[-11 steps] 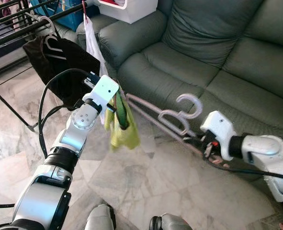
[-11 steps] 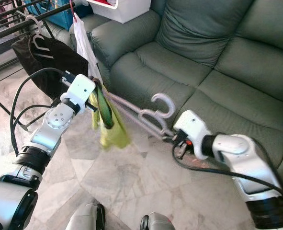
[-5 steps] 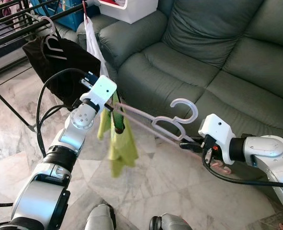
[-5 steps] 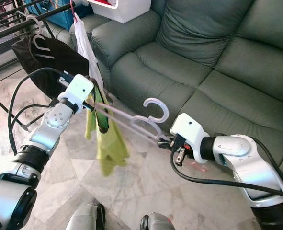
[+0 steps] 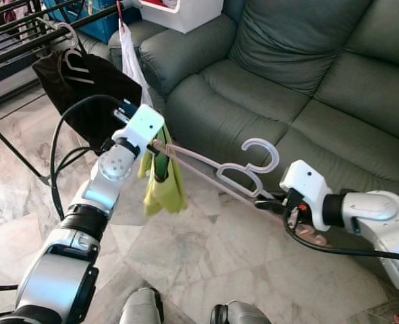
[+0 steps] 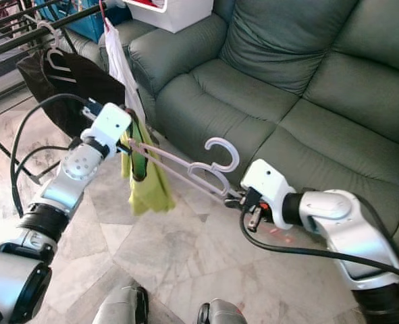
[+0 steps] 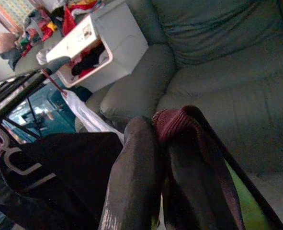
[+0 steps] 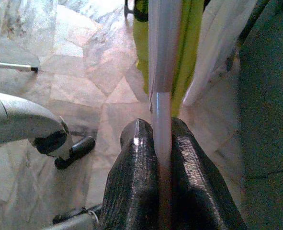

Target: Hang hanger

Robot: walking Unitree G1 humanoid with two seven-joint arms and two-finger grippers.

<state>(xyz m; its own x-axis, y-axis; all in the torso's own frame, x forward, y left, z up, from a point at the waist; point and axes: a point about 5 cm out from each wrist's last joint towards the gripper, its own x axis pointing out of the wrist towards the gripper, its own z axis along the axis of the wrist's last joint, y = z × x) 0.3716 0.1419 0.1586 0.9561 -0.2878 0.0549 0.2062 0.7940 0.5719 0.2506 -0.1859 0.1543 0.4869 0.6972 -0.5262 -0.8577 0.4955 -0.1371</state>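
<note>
L pincer & R pincer both clenched on hanger, green cloth draped

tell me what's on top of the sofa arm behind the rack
A white box sits on the sofa arm, with red and dark clothes showing at its open side. What lies deeper inside the box is hidden by its walls.

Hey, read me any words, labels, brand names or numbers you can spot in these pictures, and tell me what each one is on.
None can be read.
White box: a small sticker on its front edge, print too small and blurred to read.
Black garment on the drying rack: pale lines, no letters I can make out.
Pink hanger, yellow-green cloth, sofa: no text visible.
</note>
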